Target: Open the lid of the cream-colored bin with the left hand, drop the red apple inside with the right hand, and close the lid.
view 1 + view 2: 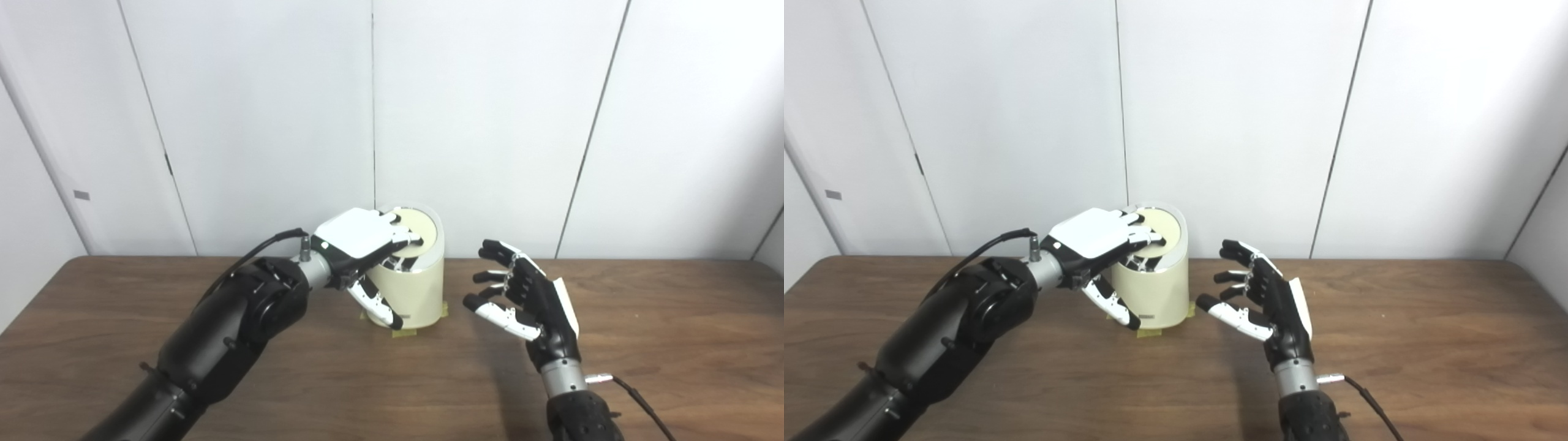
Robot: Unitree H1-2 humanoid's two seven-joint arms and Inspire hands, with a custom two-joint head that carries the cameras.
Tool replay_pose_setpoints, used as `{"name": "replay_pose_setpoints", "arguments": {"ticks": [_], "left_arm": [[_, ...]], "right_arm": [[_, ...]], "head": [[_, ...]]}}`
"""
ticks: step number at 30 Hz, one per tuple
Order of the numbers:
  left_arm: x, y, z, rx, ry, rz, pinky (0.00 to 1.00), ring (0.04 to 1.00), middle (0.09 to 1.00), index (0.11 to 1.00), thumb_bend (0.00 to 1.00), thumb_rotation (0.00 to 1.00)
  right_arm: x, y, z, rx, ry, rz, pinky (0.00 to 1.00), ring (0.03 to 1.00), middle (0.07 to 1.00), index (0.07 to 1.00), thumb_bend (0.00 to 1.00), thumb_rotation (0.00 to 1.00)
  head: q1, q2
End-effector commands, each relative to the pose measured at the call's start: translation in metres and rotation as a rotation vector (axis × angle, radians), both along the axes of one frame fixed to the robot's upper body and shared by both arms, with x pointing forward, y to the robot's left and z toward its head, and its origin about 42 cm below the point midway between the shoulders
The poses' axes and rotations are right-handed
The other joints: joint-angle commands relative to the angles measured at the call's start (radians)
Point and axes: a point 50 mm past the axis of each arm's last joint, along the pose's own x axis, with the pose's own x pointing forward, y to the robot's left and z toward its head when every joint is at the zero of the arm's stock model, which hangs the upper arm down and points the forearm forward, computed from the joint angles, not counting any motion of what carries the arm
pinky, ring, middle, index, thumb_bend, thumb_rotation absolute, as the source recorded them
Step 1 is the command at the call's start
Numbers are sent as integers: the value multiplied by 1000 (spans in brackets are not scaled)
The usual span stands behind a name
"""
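Note:
The cream-colored bin (pixel 422 294) stands upright at the middle of the table. Its round lid (pixel 427 230) sits tilted. My left hand (pixel 358 236) lies flat on top of the lid, fingers spread over it. Its thumb hangs down in front of the bin's wall, gripping nothing. My right hand (pixel 527 294) hovers just right of the bin, palm toward it, open and empty. No red apple shows in either view.
Yellowish tape (pixel 404 332) holds the bin's base to the brown wooden table (pixel 643 343). A white panelled wall (pixel 490 122) rises close behind the bin. Cables run from both wrists.

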Motion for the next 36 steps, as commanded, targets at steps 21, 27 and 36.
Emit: {"name": "replay_pose_setpoints", "arguments": {"ticks": [21, 27, 36], "left_arm": [[-18, 73, 81, -807, -313, -25, 793, 885, 873, 865, 788, 372], [-33, 109, 41, -1166, -121, 59, 818, 881, 874, 854, 781, 324], [-60, 145, -54, -1406, 86, 237, 622, 744, 808, 857, 776, 394]], "right_arm": [[7, 0, 20, 20, -74, 14, 464, 620, 788, 742, 749, 350], [7, -4, 19, 52, -67, 24, 492, 640, 809, 746, 769, 326], [6, -7, 18, 35, -63, 19, 505, 649, 809, 754, 786, 341]], "head": [[6, 4], [7, 5], [4, 6]]}}
